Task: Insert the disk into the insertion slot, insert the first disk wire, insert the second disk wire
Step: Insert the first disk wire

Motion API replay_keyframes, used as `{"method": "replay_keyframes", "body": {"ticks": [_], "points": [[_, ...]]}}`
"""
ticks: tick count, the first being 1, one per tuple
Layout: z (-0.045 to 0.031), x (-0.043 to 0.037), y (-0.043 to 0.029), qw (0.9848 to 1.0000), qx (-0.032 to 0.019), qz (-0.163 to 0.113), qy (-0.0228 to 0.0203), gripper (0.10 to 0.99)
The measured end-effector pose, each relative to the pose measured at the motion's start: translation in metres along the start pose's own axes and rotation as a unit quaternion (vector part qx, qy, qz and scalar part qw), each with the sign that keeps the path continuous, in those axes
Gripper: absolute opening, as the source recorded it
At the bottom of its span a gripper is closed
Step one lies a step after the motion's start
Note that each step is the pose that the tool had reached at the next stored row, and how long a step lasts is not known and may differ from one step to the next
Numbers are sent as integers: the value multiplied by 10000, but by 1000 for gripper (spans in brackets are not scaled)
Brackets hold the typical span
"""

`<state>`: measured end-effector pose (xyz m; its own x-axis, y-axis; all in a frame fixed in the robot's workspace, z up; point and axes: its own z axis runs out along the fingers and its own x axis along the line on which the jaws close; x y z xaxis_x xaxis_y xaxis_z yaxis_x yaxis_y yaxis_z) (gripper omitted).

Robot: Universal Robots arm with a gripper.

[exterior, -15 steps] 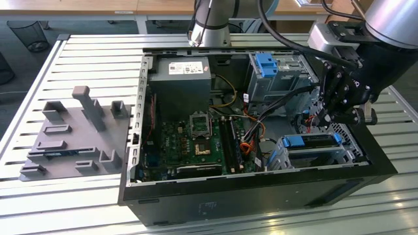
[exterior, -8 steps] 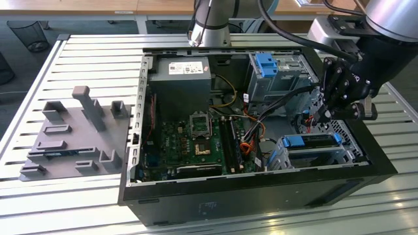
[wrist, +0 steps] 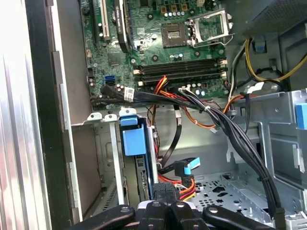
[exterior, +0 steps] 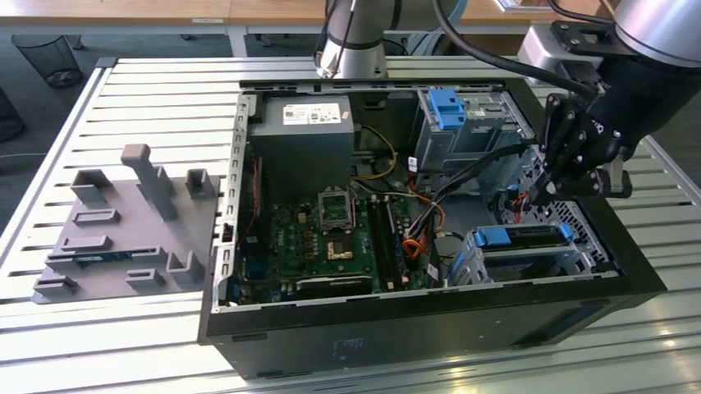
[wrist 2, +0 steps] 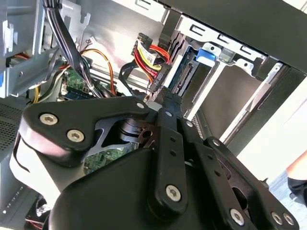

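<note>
Slatted white table [exterior: 143, 82], open computer case [exterior: 383, 338]; disk [exterior: 526, 236] seated in metal cage [exterior: 469, 264]. Just beside its end hangs the claw [wrist: 165, 192], near red-yellow wires [wrist 2: 148, 53]. It is clenched, tips together.

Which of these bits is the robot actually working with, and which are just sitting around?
Part of the job: gripper; disk; insertion slot; probably the red-and-yellow wire bundle and blue-tipped cable.

Just there: motherboard; taller grey bay; grey fixture plate; waste bin.
</note>
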<state>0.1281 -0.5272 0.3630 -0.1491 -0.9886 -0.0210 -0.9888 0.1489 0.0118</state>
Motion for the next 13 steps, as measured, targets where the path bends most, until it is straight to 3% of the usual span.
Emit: {"method": "replay_keyframes", "body": {"ticks": [3, 4, 5, 6, 12, 13], "points": [[5, -14, -13, 9999, 2, 102, 0, 114], [9, -18, -17, 9999, 3, 138, -2, 169], [12, -21, -20, 9998, 4, 175, -3, 169], [14, -24, -23, 9998, 5, 215, -3, 239], [30, -40, -40, 9990, 10, 455, -5, 247], [32, -43, -42, 9988, 10, 487, -5, 306]]}}
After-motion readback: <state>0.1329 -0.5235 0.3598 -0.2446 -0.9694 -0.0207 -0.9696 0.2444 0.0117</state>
